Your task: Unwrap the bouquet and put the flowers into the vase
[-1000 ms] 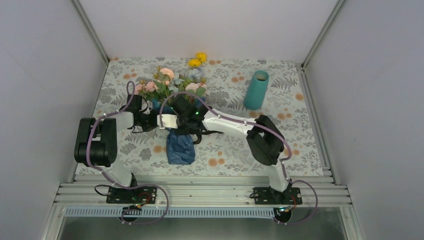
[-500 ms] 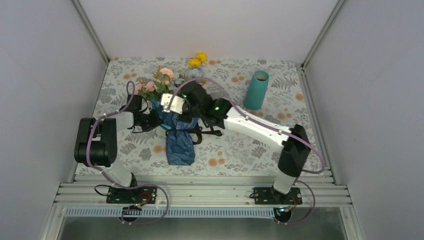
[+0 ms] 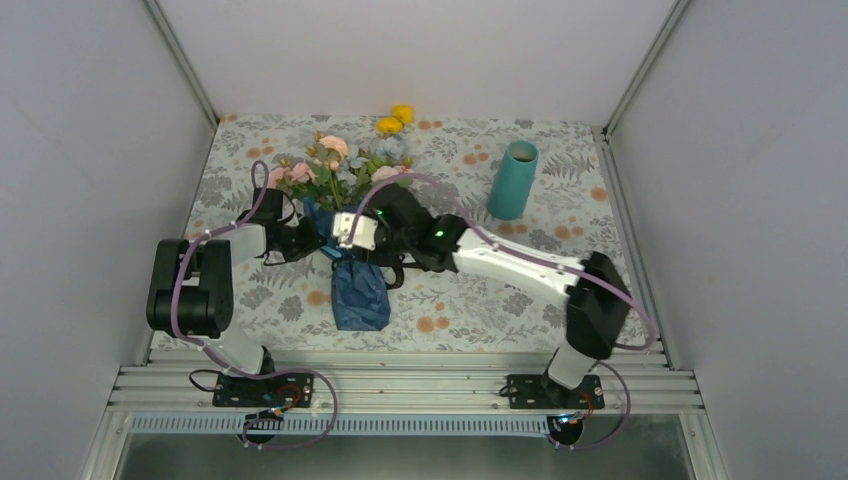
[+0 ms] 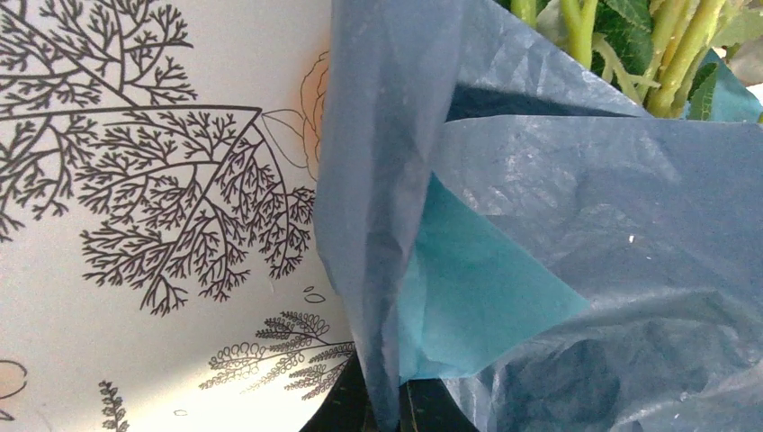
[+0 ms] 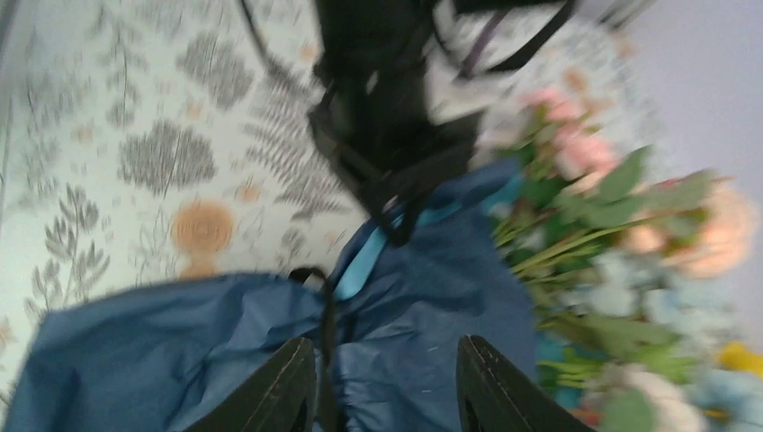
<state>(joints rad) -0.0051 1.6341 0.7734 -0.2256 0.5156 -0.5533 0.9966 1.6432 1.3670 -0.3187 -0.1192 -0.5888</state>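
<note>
The bouquet (image 3: pixel 335 175) lies at the back left of the table, pink and peach blooms pointing away, its stems wrapped in crinkled blue paper (image 3: pixel 360 295). My left gripper (image 3: pixel 312 235) is shut on a fold of that blue paper (image 4: pixel 378 225); in the left wrist view the sheet runs down between its dark jaws (image 4: pixel 396 409), with green stems (image 4: pixel 670 54) at top right. My right gripper (image 5: pixel 382 387) hangs open well above the blue paper (image 5: pixel 432 306), nothing between its fingers (image 5: pixel 279 391). The flowers (image 5: pixel 621 207) lie behind it. The teal vase (image 3: pixel 512 180) stands upright at back right.
Two yellow blooms (image 3: pixel 395 118) lie loose near the back wall. A thin black cord (image 5: pixel 326 315) loops over the paper beside my right gripper. The patterned tablecloth (image 3: pixel 470 300) is walled in by grey panels left, right and behind.
The right arm lifted higher over the bouquet's wrapped part, and its gripper went from shut to open over the paper. The left gripper kept its hold on the paper.
</note>
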